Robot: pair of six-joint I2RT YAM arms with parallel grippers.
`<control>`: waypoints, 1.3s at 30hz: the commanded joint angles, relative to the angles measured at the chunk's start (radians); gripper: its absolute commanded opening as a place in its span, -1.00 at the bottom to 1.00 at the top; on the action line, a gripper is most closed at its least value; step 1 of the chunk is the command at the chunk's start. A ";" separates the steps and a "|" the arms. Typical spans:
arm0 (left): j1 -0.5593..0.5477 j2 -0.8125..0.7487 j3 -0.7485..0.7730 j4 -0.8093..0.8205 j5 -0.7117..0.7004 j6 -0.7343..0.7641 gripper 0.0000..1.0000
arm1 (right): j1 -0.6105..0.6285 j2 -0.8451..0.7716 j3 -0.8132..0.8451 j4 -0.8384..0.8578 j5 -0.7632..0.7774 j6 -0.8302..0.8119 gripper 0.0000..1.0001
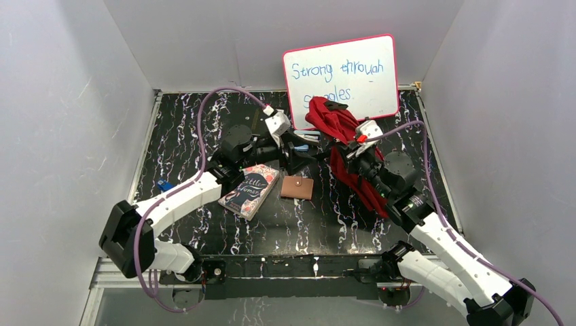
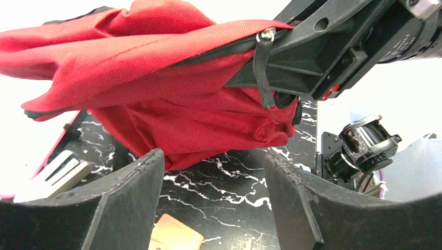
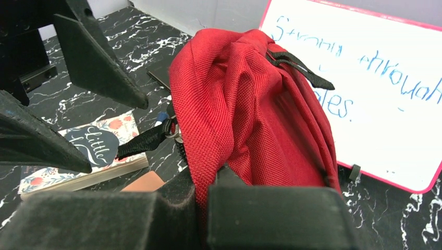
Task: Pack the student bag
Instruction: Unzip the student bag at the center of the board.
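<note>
The student bag [image 1: 337, 125], red fabric with black zippers, hangs crumpled above the table at the back centre. My right gripper [image 1: 354, 146] is shut on a fold of its red fabric [image 3: 250, 114] beside the zipper and holds it up. In the left wrist view the bag [image 2: 172, 94] hangs just past my left gripper [image 2: 213, 177], whose jaws stand wide open and empty above the table. A black zipper pull [image 2: 266, 67] dangles beside the right gripper's fingers [image 2: 312, 57]. The bag's inside is hidden.
A floral book [image 1: 250, 190] and a small tan wallet [image 1: 297, 187] lie on the black marbled table [image 1: 204, 115] to the left of the bag. A pink-framed whiteboard [image 1: 339, 78] leans on the back wall. A small blue object [image 1: 163, 185] lies by the left arm.
</note>
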 commanded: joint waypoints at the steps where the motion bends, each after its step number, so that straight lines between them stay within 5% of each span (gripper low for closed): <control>1: -0.020 0.018 0.067 0.110 0.092 -0.040 0.35 | 0.004 -0.033 -0.024 0.203 -0.055 -0.072 -1.00; 32: -0.094 0.144 0.118 0.301 0.174 -0.172 0.33 | 0.004 -0.053 -0.100 0.293 -0.150 -0.242 -1.00; 39: -0.100 0.165 0.140 0.308 0.149 -0.192 0.04 | 0.004 -0.058 -0.103 0.285 -0.162 -0.240 -1.00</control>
